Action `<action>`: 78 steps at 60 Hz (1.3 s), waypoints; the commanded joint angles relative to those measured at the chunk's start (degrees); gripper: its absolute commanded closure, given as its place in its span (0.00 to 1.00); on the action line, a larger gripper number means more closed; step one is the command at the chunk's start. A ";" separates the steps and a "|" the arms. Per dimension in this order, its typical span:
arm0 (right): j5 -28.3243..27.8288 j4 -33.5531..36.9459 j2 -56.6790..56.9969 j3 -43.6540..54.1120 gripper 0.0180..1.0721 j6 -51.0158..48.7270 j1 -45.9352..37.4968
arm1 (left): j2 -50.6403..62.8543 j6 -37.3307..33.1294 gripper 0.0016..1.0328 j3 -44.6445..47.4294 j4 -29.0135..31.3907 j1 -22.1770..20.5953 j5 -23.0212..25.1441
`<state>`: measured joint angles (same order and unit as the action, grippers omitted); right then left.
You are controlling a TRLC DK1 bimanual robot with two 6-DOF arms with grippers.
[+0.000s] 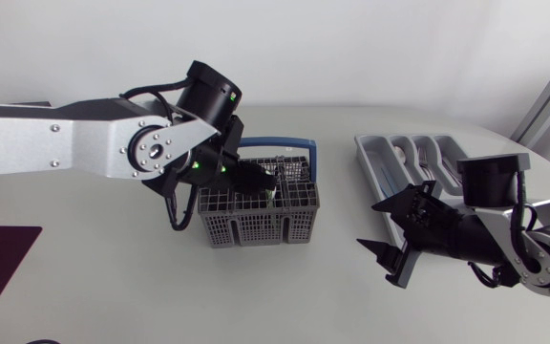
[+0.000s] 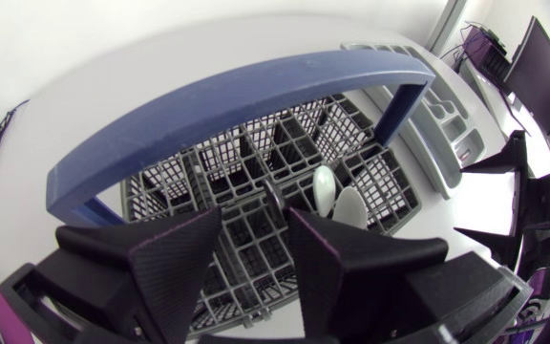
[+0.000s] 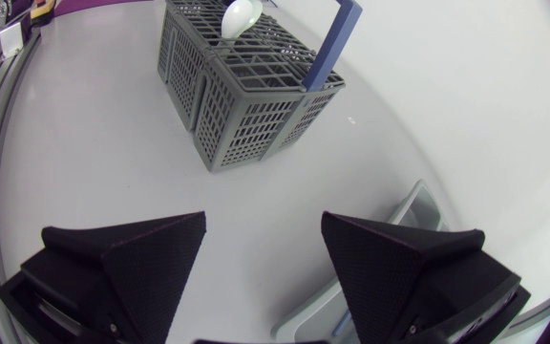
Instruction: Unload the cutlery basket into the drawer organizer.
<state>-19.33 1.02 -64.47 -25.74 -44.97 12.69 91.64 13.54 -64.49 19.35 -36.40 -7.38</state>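
White desk (image 1: pixel 113 268), grey basket (image 1: pixel 256 229) near its middle, job not finished.
Two pale spoons (image 2: pixel 325 186) stood in the basket, not taken out yet. The left tool (image 2: pixel 256 225) hung right over them, fingers spread, holding nothing. The blue handle (image 2: pixel 237 96) arched close by and could get in its way. The right tool (image 3: pixel 263 225) sat spread beside the organizer (image 1: pixel 369 162).

Left arm (image 1: pixel 74 143): silver-grey links, round joint cap ringed with screws, black cylindrical wrist housing, green LEDs, black cables looped alongside. Right arm (image 1: pixel 538 247): same grey shell, black cylinder joint, black cable. Left gripper (image 2: pixel 256 234), right gripper (image 3: pixel 261 229): matte black, broad wedge fingers, fine-textured faces.
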 commanded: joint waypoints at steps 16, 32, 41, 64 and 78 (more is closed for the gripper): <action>0.00 -0.66 -0.31 1.92 0.17 0.32 -0.12 | 1.53 1.23 0.39 -1.17 -1.60 -0.51 0.78; 0.17 -0.66 0.13 2.01 0.17 0.41 -0.12 | 3.46 1.14 0.43 -2.04 -2.92 -0.69 1.58; 0.17 -0.58 0.31 2.01 0.17 0.32 -0.12 | 3.81 1.31 0.47 -2.31 -3.62 -0.86 1.84; 0.08 -0.58 0.22 2.09 0.17 -0.73 -0.73 | 4.78 2.54 0.64 -3.27 -4.94 -1.13 1.84; -0.09 -0.58 0.04 2.01 0.17 -1.44 -1.00 | 4.52 2.90 0.73 -2.92 -4.94 -1.13 1.84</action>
<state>-19.31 1.04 -64.47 -25.10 -45.43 11.90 95.31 14.61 -66.17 14.66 -37.21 -5.87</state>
